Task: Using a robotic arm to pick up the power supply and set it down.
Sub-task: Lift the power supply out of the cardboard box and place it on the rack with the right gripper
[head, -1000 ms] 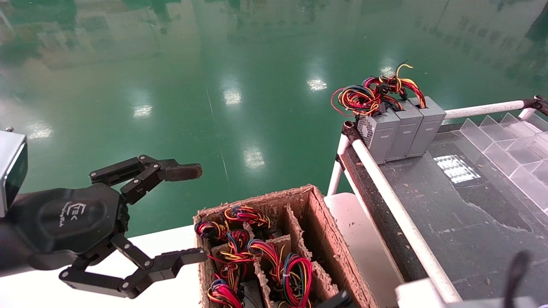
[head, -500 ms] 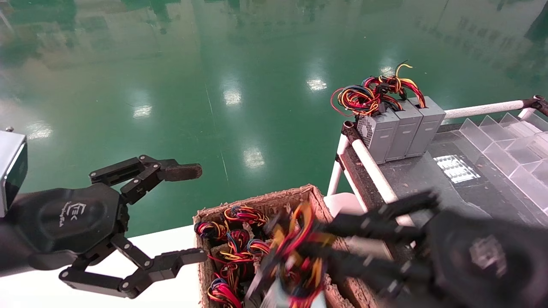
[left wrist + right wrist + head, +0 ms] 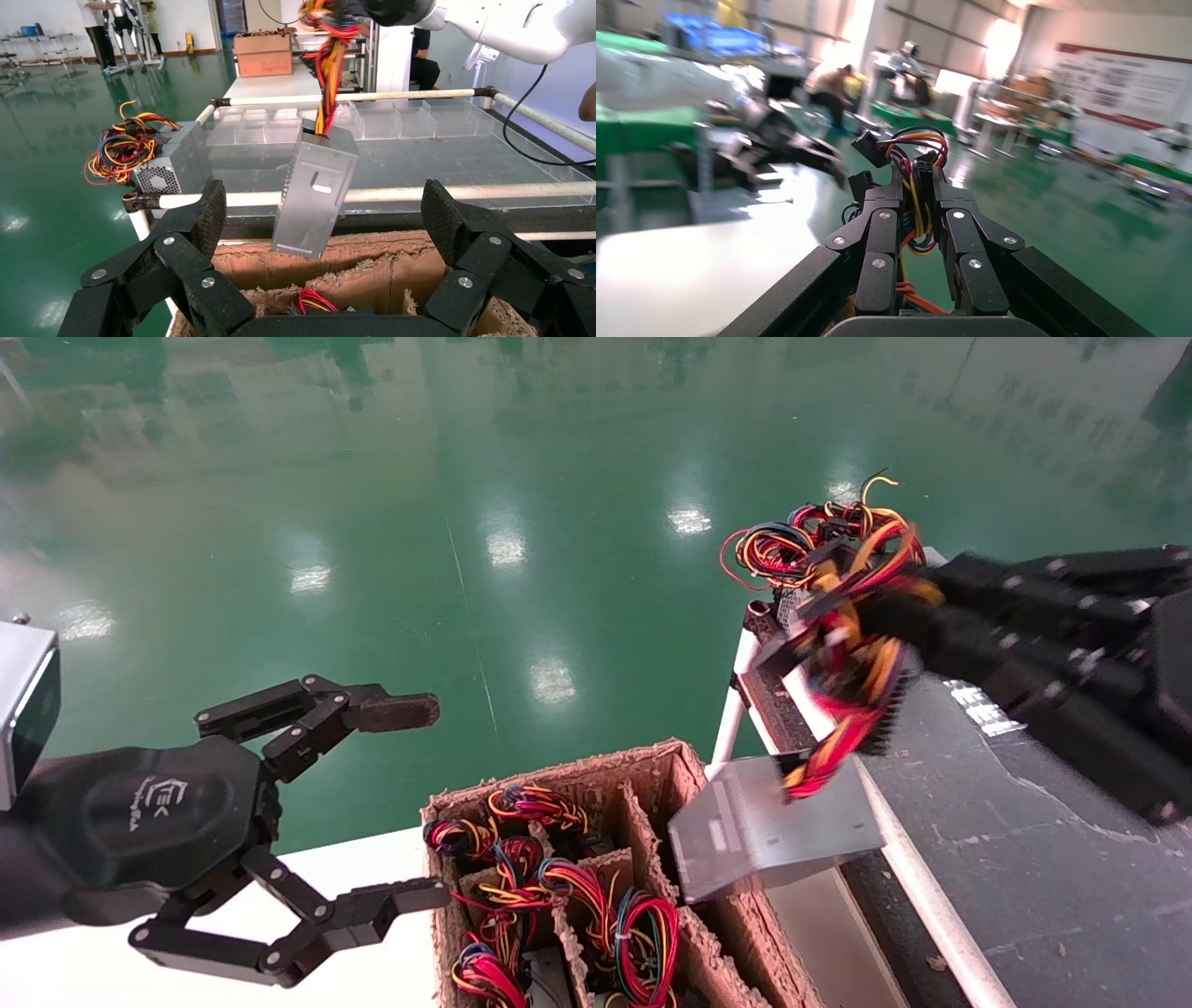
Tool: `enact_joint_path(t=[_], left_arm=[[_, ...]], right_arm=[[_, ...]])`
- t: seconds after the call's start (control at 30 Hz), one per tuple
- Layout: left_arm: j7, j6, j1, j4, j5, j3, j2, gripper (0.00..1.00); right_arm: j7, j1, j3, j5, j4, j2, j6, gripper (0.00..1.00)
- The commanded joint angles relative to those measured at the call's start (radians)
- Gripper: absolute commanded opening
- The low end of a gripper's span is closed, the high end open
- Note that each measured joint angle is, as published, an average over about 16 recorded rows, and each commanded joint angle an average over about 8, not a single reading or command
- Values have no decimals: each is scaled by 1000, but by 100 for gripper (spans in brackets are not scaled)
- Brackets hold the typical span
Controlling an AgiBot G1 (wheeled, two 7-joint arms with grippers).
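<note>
Nearest, on the left: the left gripper (image 3: pixel 410 803), black, with a white logo on its round palm. Jaws spread wide, holding nothing, hanging over the edge of the white bench (image 3: pixel 56 961) just left of the box.

Right beside it: a brown cardboard box (image 3: pixel 559 784) cut into slots, full of bundles of red, yellow, blue and black wires (image 3: pixel 643 933). Worn, fuzzy edges on the box walls.

Just above the box's far right corner: the power supply (image 3: pixel 773 831), a grey metal box, hanging in the air, tilted, touching nothing below. Dangling by its own bunch of red, yellow and orange wires (image 3: pixel 847 710).

Higher up and to the right: the robotic arm (image 3: pixel 1062 635), black, reaching in from the right side. Its right gripper (image 3: pixel 914 186) with jaws pinched narrow on that wire bunch, wires squeezed between the two fingers (image 3: pixel 877 239).

Below the arm: a dark bench (image 3: pixel 1024 840) with a white rail (image 3: pixel 922 896) along its left edge and see-through plastic trays (image 3: pixel 393 119) at its far side.

Farther off, at the bench's far left corner: more grey power supplies (image 3: pixel 176 161) standing side by side, partly hidden behind the hanging wires, with a messy tangle of wires (image 3: pixel 773 551) on top.

All around beyond: shiny green floor (image 3: pixel 466 523).
</note>
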Motion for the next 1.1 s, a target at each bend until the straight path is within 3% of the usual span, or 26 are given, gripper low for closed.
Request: enact_joint_path(t=[0.03,0.67,1.1], left_arm=[[0,0,0,0,0,0,0,100],[0,0,0,0,0,0,0,100],[0,0,0,0,0,0,0,100]], right_arm=[[-18,14,8,-10,-42,13,-4,0],[-192,144,-1,-166,-413,96,-14,0],[-227,247,-93,-289,-518,87,-57,0]])
